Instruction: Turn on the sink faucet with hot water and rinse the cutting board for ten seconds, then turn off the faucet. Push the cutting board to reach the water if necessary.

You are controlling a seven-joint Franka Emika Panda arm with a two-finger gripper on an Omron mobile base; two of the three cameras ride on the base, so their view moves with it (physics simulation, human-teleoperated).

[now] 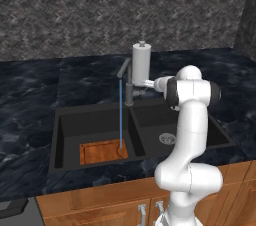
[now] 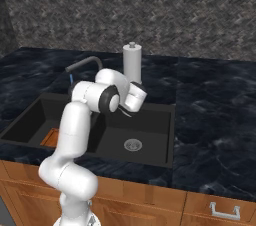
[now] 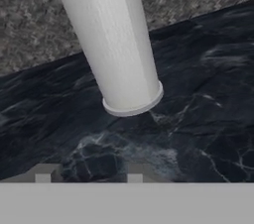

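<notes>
The desk [image 1: 30, 95] of dark marbled stone runs across the scene under a grey patterned wall [image 1: 100, 5], with wooden cabinets [image 1: 100, 200] below its front edge. Set into it is the black sink [image 1: 65, 120] with two basins and a centre divider; a round silver drain [image 1: 167, 138] lies in the right basin. The white arm [image 1: 187, 135] rises in front of the sink and bends back toward the rear rim, where its hand [image 1: 145, 83] reaches level toward the tall light grey paper towel roll, just beside the faucet post. In the hand view the roll [image 3: 111, 39] stands close ahead on the stone, and the two finger tips [image 3: 135, 173] sit apart with nothing between them, holding nothing; how wide they stand beyond that I cannot tell. The cutting board [image 1: 103, 151] lies flat on the floor of the left basin, near its front, its long axis running left to right along the front wall. The faucet [image 1: 129, 87] stands at the back over the divider, its spout arm angled up and out over the left basin. The water [image 1: 120, 112] falls from the spout as a thin blue line straight down onto the right end of the board.
</notes>
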